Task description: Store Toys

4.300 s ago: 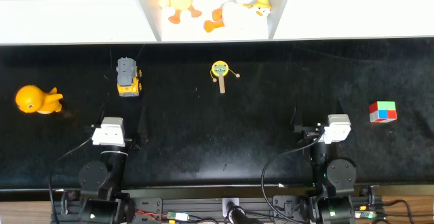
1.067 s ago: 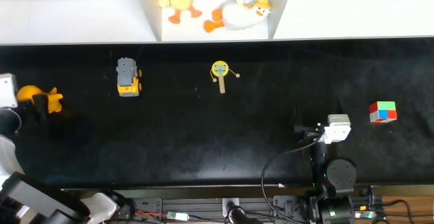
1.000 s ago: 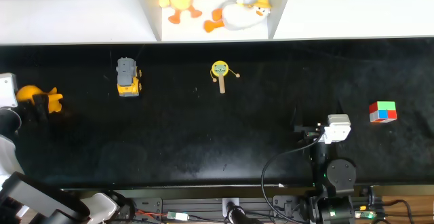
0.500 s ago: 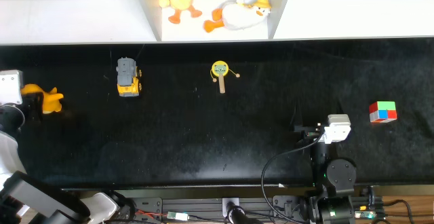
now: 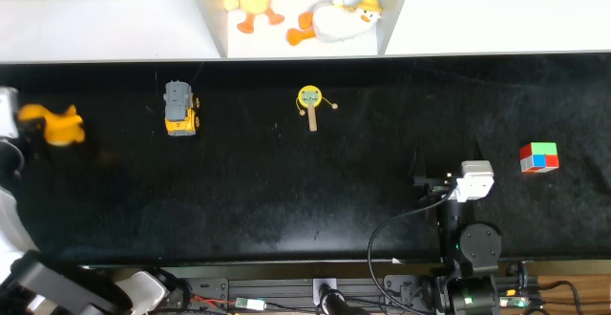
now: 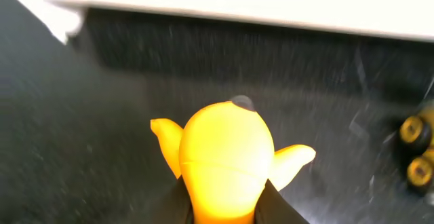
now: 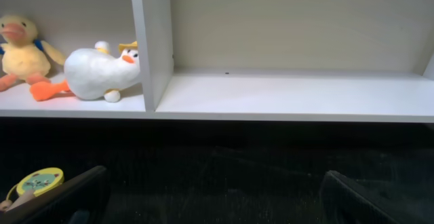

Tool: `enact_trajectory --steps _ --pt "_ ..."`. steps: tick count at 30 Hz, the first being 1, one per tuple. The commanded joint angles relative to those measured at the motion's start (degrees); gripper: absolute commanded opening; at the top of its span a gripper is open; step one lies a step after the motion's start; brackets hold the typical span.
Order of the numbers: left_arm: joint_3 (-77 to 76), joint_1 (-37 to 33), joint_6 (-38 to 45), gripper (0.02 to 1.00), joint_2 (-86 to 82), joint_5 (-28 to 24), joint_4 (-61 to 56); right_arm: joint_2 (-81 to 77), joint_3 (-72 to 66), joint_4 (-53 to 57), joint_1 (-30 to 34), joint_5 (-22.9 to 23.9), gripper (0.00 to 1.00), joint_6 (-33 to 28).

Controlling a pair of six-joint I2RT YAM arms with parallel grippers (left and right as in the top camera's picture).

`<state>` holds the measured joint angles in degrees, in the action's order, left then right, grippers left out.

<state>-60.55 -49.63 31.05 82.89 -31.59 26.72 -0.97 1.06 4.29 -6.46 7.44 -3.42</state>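
At the left edge of the black tabletop [image 5: 286,191], well apart from the grey-yellow toy truck [image 5: 180,108], the left pincer [image 6: 224,207] clamps an orange rubber duck [image 6: 224,156]. The right pincer [image 7: 217,200] stands wide.

- Your top camera looks straight down on the black bench [image 5: 305,191] and white shelf unit [image 5: 496,14].
- Your left wrist camera hangs close over the orange rubber duck [image 6: 224,159], facing the shelf.
- Your right wrist camera looks low across the bench into the shelf, sharing the yellow plush duck [image 7: 20,44] and white plush duck [image 7: 102,71] with the top view.
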Motion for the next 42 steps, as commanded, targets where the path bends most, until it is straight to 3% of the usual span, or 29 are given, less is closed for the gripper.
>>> enact_trajectory --steps 1,11,17,23,33,42 --pt "-7.32 4.0 -4.63 0.159 -1.75 -2.89 -0.04 -0.09 -0.76 -0.31 0.07 -0.42 0.996 0.22" --pt "-14.58 14.08 -12.09 0.172 -0.24 6.93 -0.9 -0.09 -0.76 -0.31 0.07 -0.42 0.993 0.22" --pt "-14.58 15.67 -13.99 0.178 -0.2 8.07 -2.05 -0.09 -0.76 -0.31 0.07 -0.42 0.996 0.22" --pt "-14.88 19.19 -16.61 0.205 1.38 16.06 -2.27 -0.09 -0.76 -0.31 0.07 -0.42 0.996 0.22" --pt "-15.72 22.73 -19.61 0.205 4.26 21.66 -2.19 -0.09 -0.76 -0.31 0.07 -0.42 0.996 0.22" --pt "-21.0 22.82 -21.18 0.215 8.76 21.57 0.52 -0.09 -0.76 -0.31 0.07 -0.42 0.996 0.22"
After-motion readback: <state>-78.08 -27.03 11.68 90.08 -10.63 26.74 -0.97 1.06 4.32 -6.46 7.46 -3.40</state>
